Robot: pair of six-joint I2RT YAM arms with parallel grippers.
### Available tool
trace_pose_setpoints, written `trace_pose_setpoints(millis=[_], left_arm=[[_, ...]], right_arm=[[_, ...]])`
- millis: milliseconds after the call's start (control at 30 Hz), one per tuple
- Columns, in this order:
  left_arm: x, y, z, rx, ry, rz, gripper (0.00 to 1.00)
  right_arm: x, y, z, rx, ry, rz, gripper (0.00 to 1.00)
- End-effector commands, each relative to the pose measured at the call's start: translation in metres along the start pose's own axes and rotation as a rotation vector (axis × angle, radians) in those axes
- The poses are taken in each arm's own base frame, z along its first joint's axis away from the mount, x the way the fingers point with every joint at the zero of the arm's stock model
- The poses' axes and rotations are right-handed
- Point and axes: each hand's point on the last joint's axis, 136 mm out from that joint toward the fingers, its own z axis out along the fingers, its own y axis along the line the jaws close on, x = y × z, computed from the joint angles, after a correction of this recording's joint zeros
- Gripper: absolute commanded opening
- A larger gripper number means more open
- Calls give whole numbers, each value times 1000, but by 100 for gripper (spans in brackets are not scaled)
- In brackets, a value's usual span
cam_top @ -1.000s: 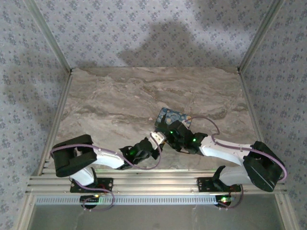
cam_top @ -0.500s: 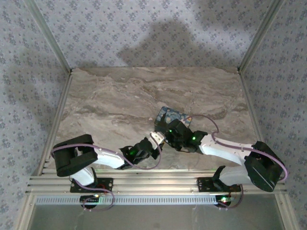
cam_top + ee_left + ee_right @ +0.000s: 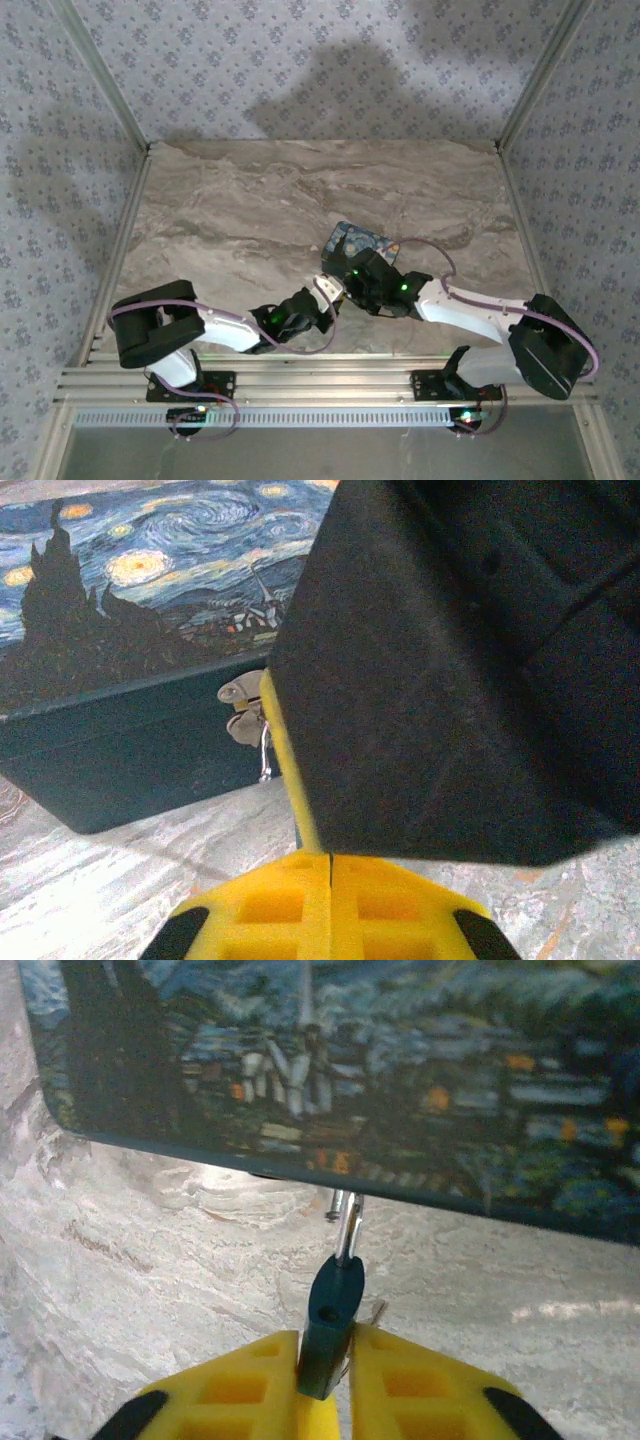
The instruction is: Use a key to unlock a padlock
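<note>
At the front edge of the Starry Night box (image 3: 400, 1080), our right gripper (image 3: 325, 1345) pinches the dark blue body of the small padlock. The padlock's silver shackle points up to the box's latch. The box rests mid-table on marble (image 3: 150, 1260). Our left gripper (image 3: 330, 865), probably closed on something thin, hovers just beside the box, probably ready to brace it.

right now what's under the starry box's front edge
The padlock, pinched in the right gripper, reaches up under it. The top of its shackle is covered by the box.
</note>
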Motion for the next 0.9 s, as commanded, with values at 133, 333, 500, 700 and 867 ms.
trace_pose_setpoints(millis=[133, 333, 500, 700, 867], left_arm=[[-19, -12, 6, 39, -52, 19, 0], [-19, -12, 5, 41, -53, 17, 0], [-20, -14, 4, 49, -56, 16, 0], [-21, -10, 3, 28, -50, 22, 0], [-25, -7, -1, 14, -63, 11, 16]], right_arm=[[-2, -6, 2, 42, -2, -12, 30], [-4, -5, 5, 49, 2, -18, 20], [-3, -5, 10, 59, 13, -34, 0], [-3, -2, 10, 42, 18, -121, 0], [-5, -2, 2, 11, 5, -250, 0]])
